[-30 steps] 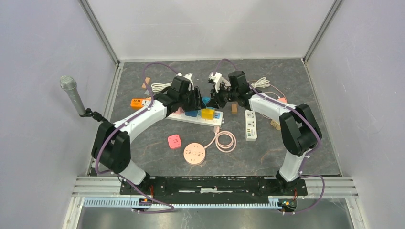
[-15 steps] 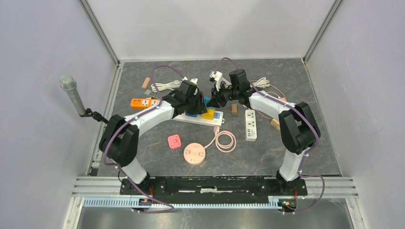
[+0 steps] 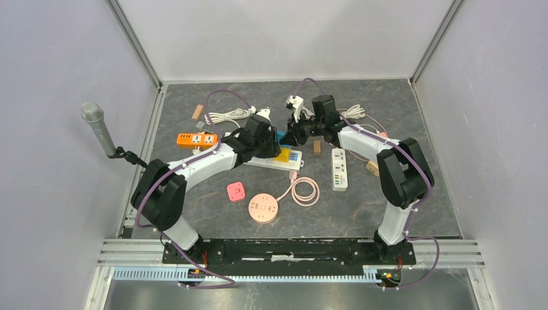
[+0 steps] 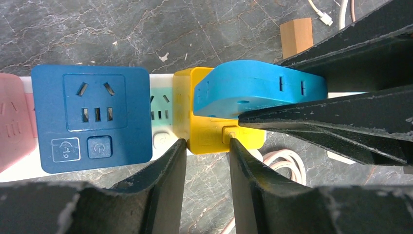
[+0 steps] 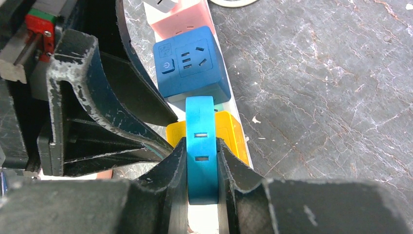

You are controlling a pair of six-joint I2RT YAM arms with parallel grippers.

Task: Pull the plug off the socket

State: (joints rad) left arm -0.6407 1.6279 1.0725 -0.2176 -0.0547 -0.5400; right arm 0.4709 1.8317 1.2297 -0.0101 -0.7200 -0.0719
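Now right fingers (image 5: 170, 168) clamp flat cyan plug (image 5: 201, 122) (slotted edge); left fingers (image 4: 160, 180) apart

The table (image 3: 413, 187) is dark grey, marbled with thin pale veins. The power strip (image 4: 14, 174) is white, with a mint-green socket face (image 4: 160, 114). The plug (image 5: 201, 156) is bright sky blue. The adapters on the strip are yellow (image 4: 204, 132), deep blue (image 4: 90, 119) with paler blue markings, and soft pink (image 4: 9, 122). The left gripper (image 4: 207, 146) and right gripper (image 5: 201, 146) are black, scuffed whitish along the edges. The left arm (image 3: 194, 165) and right arm (image 3: 365, 142) are white with black joints and purple cables (image 3: 226, 93). There is also an orange strip (image 3: 196, 139), a pink square socket (image 3: 236, 191), a peach round socket (image 3: 263, 208), a second white strip (image 3: 340, 169), a tan wooden block (image 4: 296, 36) and a grey microphone (image 3: 94, 116).
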